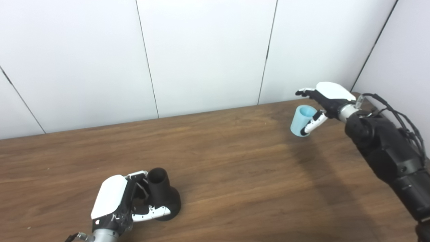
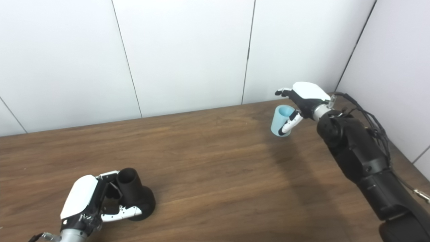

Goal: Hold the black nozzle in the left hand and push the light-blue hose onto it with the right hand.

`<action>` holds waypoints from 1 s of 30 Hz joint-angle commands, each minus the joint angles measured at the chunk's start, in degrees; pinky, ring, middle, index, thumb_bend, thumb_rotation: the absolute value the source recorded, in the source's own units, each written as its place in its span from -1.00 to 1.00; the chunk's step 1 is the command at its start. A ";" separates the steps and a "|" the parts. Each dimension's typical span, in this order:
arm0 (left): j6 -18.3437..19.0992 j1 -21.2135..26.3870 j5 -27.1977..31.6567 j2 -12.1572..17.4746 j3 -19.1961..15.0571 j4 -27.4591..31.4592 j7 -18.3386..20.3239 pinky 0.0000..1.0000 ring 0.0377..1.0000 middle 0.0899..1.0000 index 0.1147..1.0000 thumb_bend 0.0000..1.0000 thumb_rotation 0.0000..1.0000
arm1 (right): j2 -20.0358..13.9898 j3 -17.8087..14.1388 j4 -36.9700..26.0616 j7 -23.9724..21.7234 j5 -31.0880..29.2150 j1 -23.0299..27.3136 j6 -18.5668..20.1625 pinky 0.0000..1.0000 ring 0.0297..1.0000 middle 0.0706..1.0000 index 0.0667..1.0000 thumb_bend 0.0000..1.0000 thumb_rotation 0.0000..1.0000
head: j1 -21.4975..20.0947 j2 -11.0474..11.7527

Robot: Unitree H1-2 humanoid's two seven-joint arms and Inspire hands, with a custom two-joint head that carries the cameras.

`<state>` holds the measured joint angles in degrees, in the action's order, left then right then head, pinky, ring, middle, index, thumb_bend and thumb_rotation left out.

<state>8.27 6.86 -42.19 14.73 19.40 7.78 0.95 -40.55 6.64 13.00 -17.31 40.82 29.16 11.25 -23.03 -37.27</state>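
The black nozzle stands upright on the wooden table at the near left, wide base down and open neck up. My left hand is wrapped around it, fingers against the neck and thumb across the base. The light-blue hose, a short open tube, stands at the far right of the table. My right hand reaches over it from the right. Its fingers stretch out straight past the hose's top and its thumb lies against the hose's near side. The hand is open, not closed on the hose.
White wall panels rise behind the table's far edge, and a side wall stands close on the right behind my right arm. Bare wood lies between the nozzle and the hose.
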 commanded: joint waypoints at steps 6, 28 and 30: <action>1.88 -1.97 -0.49 0.66 1.25 -1.08 4.33 -0.02 -0.18 -0.18 -0.16 0.01 -1.00 | -1.56 -1.23 -3.16 1.18 -1.46 1.50 0.08 -0.10 0.17 0.39 0.61 0.96 -0.66 | 0.25 -0.11; 0.60 -2.15 0.60 1.65 1.05 -0.75 4.27 -0.02 -0.14 -0.16 -0.17 0.01 -1.00 | -2.15 1.41 -1.67 -0.88 -1.77 1.24 2.32 0.29 0.45 0.58 0.56 0.88 -0.70 | 0.08 -1.04; 0.69 -2.17 0.53 1.64 1.02 -0.68 4.46 -0.02 -0.14 -0.14 -0.18 0.01 -1.00 | -2.10 1.51 -2.43 -1.07 -1.68 1.04 2.57 0.27 0.43 0.57 0.54 0.88 -0.71 | 0.17 -1.09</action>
<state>7.99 6.87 -41.67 15.55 19.46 8.22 1.88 -40.66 8.76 12.14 -18.67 39.22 28.75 13.92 -22.85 -38.32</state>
